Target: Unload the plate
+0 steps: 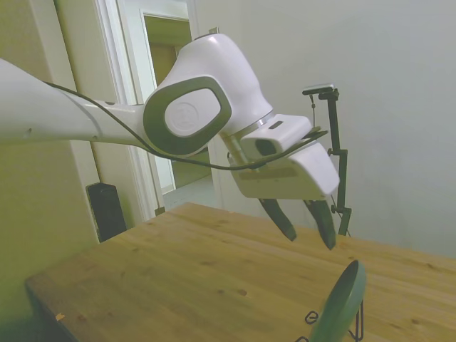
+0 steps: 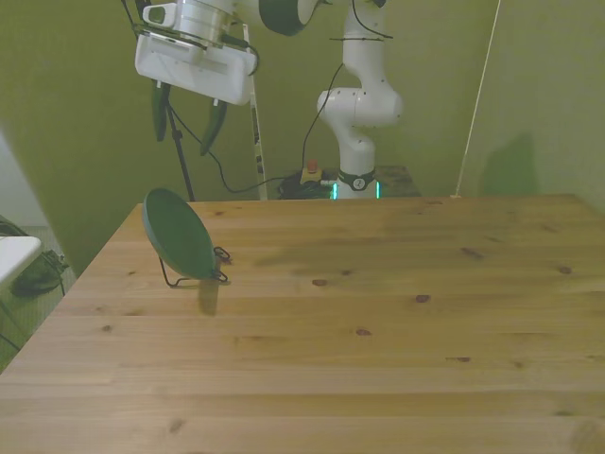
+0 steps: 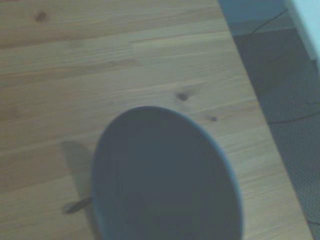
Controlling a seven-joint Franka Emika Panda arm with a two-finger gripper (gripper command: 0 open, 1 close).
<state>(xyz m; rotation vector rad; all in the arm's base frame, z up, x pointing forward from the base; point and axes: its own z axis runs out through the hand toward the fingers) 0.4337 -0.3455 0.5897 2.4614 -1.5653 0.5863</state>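
A: Plate?
B: The plate (image 2: 178, 234) is dark green, round, shallow, with a raised rim. It stands tilted on edge in a thin black wire rack (image 2: 195, 275), near the table's (image 2: 378, 312) corner at the front view's left. The wrist view shows its hollow face, blurred.
A: Anything else in the rack?
B: Only the plate; its wire loops poke out at the base.
A: Gripper?
B: The gripper (image 1: 307, 223) hangs above the plate, well clear, fingers spread apart, holding nothing.
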